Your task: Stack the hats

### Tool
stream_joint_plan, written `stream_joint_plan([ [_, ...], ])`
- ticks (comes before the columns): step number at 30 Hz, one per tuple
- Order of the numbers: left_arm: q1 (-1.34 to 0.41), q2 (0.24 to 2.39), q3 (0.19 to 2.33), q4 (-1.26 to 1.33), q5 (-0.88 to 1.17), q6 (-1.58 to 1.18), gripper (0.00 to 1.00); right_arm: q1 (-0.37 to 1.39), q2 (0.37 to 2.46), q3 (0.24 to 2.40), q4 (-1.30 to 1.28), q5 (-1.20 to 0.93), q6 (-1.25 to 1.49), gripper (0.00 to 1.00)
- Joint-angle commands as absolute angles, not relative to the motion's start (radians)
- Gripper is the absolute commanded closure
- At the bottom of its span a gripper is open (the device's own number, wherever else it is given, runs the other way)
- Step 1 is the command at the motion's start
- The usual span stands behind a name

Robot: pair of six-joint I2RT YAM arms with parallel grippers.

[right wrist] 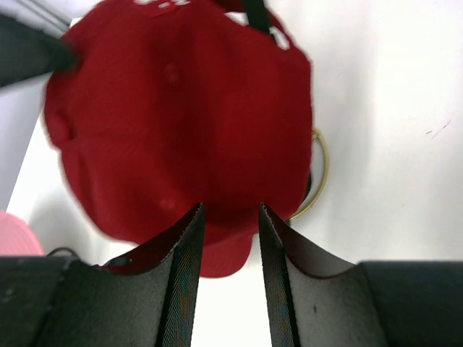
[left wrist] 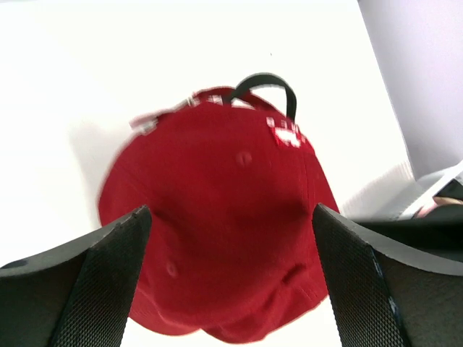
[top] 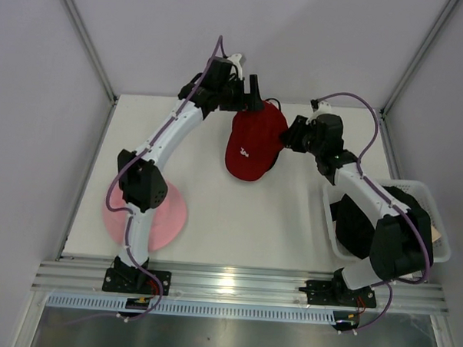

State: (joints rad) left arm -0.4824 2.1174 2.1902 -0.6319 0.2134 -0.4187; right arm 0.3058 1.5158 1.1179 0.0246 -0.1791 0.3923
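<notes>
Red baseball cap (top: 254, 144) is at far-centre of the table (top: 237, 227), crown up, black back strap (left wrist: 264, 79) on the side away from the left wrist cam. My right fingers (right wrist: 177, 275) are part open at its right-hand edge with nothing gripped in the narrow gap, so that arm doesn't have the cap. Left fingers (left wrist: 108, 275) are spread wide either side of the crown and not touching cloth as far as I can see. I read that as released, staged to take or steady the cap. Can't tell if the cap is lifted or resting on the table. Pink bucket hat (top: 149, 212) lies flat near-left, partly under the left arm and well apart from the cap. It's the likely stack base, so the cap needs to go there. Black hats (top: 360, 221) sit in the white mesh basket (top: 423, 189) on the right.
</notes>
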Motion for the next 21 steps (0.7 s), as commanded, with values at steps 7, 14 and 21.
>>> stream_joint_plan([
  [7,-0.466,2.195,2.361,-0.680,0.276,-0.331,0.05,0.362,1.479,1.108,0.063,-0.147,0.420,0.61],
  [14,-0.469,2.194,2.361,-0.683,0.273,-0.383,0.07,0.434,1.494,1.094,0.077,-0.040,0.511,0.65],
  [21,-0.497,2.223,2.385,-0.707,0.198,-0.416,0.10,0.511,1.517,1.074,0.158,0.048,0.560,0.69],
])
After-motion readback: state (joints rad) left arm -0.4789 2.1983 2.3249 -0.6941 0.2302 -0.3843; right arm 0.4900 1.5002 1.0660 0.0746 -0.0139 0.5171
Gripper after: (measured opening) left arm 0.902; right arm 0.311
